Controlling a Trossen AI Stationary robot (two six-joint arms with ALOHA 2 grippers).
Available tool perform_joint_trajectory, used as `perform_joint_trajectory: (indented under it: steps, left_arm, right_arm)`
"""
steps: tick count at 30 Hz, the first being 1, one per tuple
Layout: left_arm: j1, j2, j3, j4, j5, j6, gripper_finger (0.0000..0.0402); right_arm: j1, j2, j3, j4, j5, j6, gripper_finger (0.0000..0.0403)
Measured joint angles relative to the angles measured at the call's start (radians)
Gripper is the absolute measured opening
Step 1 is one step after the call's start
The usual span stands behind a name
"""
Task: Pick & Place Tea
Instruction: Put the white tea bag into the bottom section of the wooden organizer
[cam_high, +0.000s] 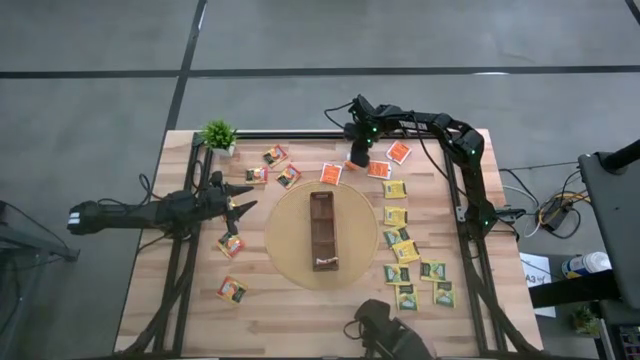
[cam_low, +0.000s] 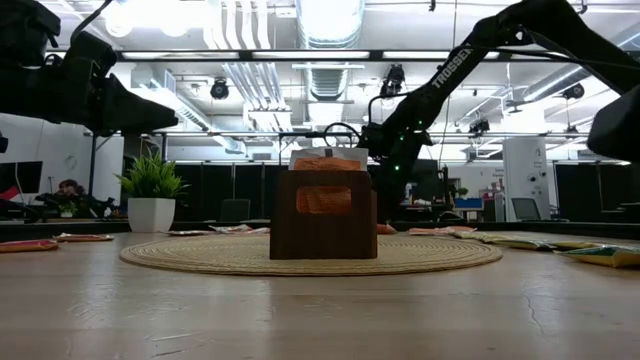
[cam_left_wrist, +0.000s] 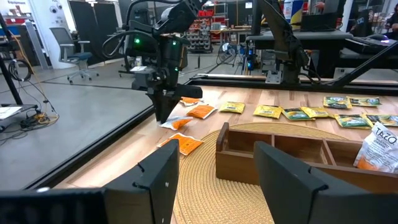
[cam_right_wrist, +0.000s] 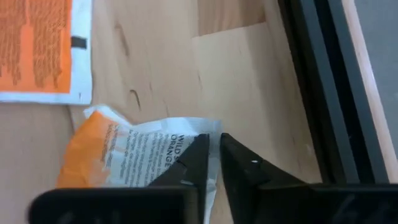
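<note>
Small square tea sachets lie flat on the wooden table: orange ones (cam_high: 378, 169) along the far side and left, yellow and green ones (cam_high: 405, 250) on the right. My right gripper (cam_high: 355, 157) points down at the far edge, shut on one orange sachet (cam_right_wrist: 124, 165). My left gripper (cam_high: 238, 205) hovers open, left of the round woven disc (cam_high: 285, 240). On the disc lies a long brown box (cam_high: 323, 228), with a sachet (cam_left_wrist: 379, 149) in its near-end compartment. My right gripper pinches the orange sachet by its white printed end (cam_right_wrist: 210, 132), between the two fingertips (cam_right_wrist: 194, 158). The fingers come from above, pointing down. The sachet's orange end (cam_right_wrist: 87, 158) seems to lie on the wood, with the pinched end crumpled upward.
A small potted plant (cam_high: 219, 135) stands at the far left corner. A dark frame rail (cam_right_wrist: 323, 93) runs along the far edge close beside my right gripper. Another orange sachet (cam_right_wrist: 43, 50) lies next to the pinched one. Bare wood (cam_high: 300, 310) lies near the front edge.
</note>
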Motion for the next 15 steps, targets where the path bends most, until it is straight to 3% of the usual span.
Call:
perform_joint_trajectory:
  steps: [5,11,15]
  left_arm:
    - [0.000,0.000,0.000,0.000,0.000,0.000,0.0202]
    - [0.000,0.000,0.000,0.000,0.000,0.000,0.0202]
    - [0.000,0.000,0.000,0.000,0.000,0.000,0.0202]
  right_arm:
    - [0.010,-0.002,0.005,-0.007,0.031,0.086,0.0009]
    - [0.066,-0.021,0.005,-0.068,0.193,0.075,0.0008]
    - [0.115,-0.045,0.005,-0.102,0.244,0.076,0.0008]
